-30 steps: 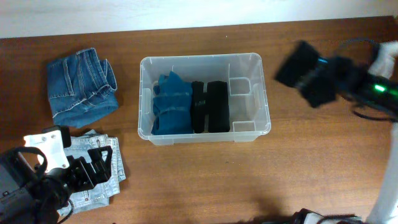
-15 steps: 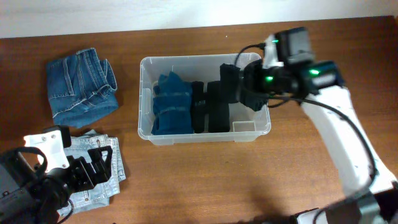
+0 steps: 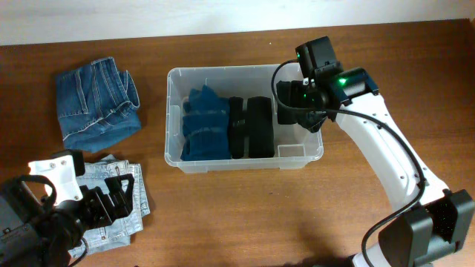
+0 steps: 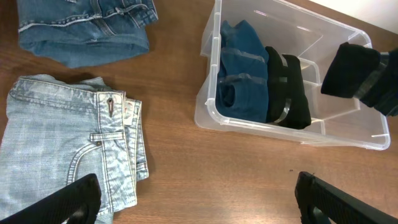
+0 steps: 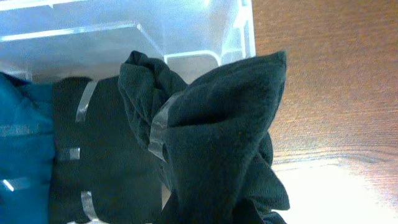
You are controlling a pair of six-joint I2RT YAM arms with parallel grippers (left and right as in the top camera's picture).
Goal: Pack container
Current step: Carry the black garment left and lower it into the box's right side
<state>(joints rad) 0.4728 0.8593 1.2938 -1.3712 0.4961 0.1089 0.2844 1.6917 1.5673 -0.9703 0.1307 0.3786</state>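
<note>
The right claw (image 3: 295,104) has moved in over the right end of the container (image 3: 237,68), clamped on a dark garment (image 5: 217,137).

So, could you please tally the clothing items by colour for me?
Dark jeans: 1
Light jeans: 1
Blue bundle: 1
Black bundles: 2
Total: 5

Container (image 3: 237,68): clear, colourless plastic. Inside it, left: teal-blue folded cloth (image 3: 202,133). Next right: black roll (image 3: 250,127) banded with shiny clear tape. Right end: charcoal bundle (image 5: 217,143), taped likewise. Far left: dark indigo jeans (image 3: 96,104), pale seam stitching. Near left: pale washed-blue jeans (image 4: 62,143). Table (image 3: 245,215): reddish-brown woodgrain.
</note>
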